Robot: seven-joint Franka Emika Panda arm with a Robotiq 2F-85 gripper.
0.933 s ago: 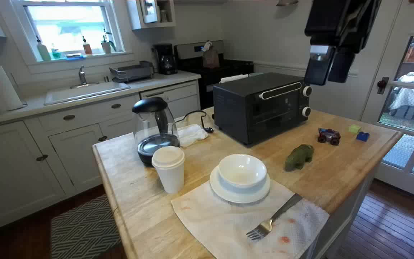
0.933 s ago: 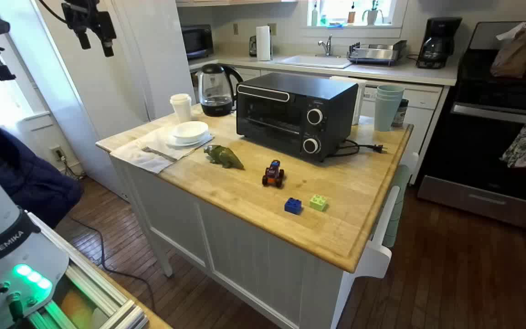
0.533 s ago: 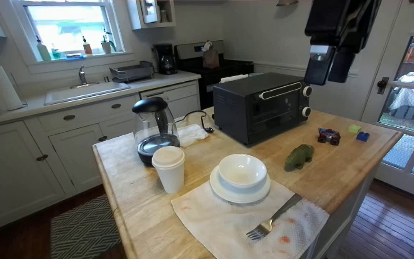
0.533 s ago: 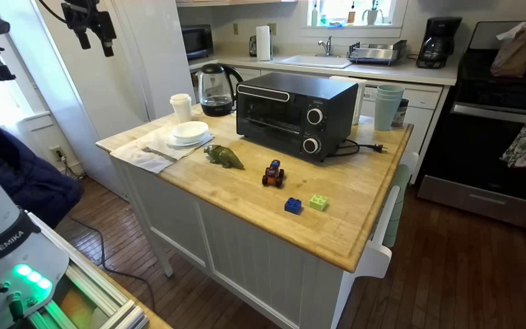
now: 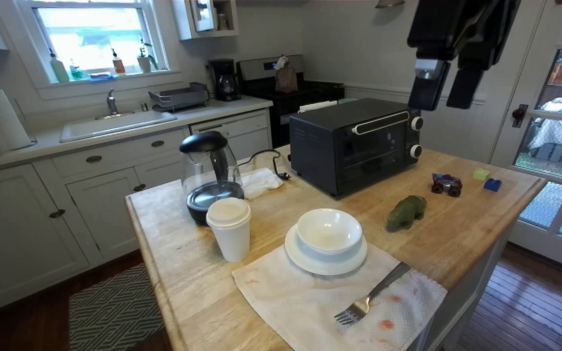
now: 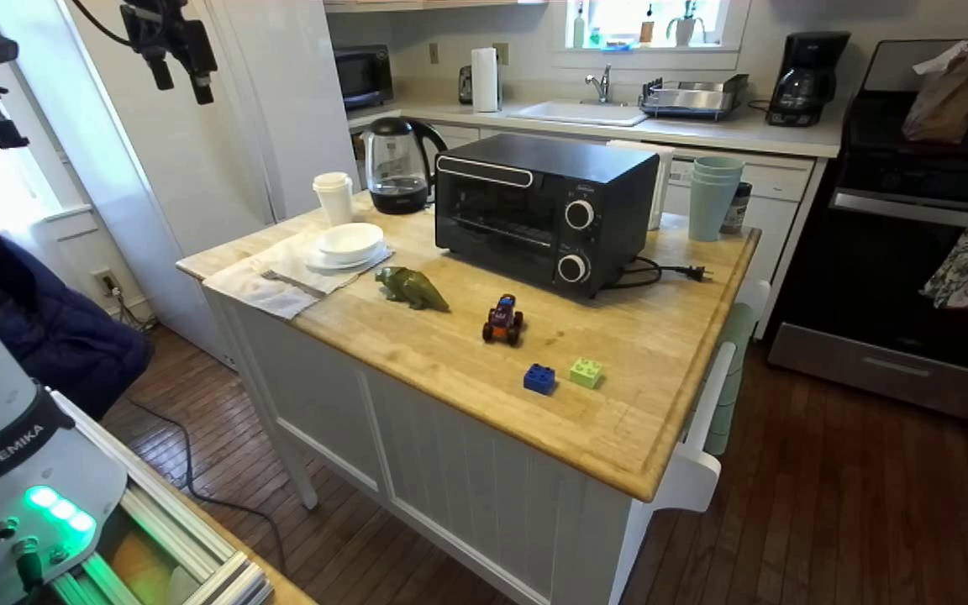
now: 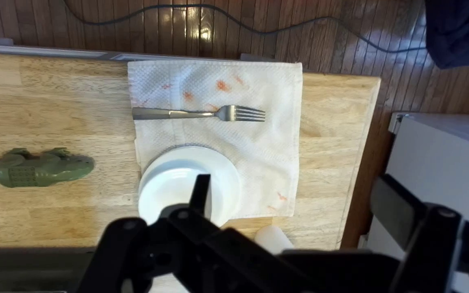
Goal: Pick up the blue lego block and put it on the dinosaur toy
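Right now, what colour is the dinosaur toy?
Green; the dinosaur toy shows best in the wrist view.

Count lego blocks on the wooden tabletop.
2: the blue lego block and, beside it but apart, the lime-green lego block, both near the toy truck. Any behind the toaster oven could be hidden.

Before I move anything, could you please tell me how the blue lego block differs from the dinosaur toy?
The blue lego block is short and boxy; the dinosaur toy is longer and lumpy. The block is blue, the dinosaur green. Both rest on the wooden tabletop.
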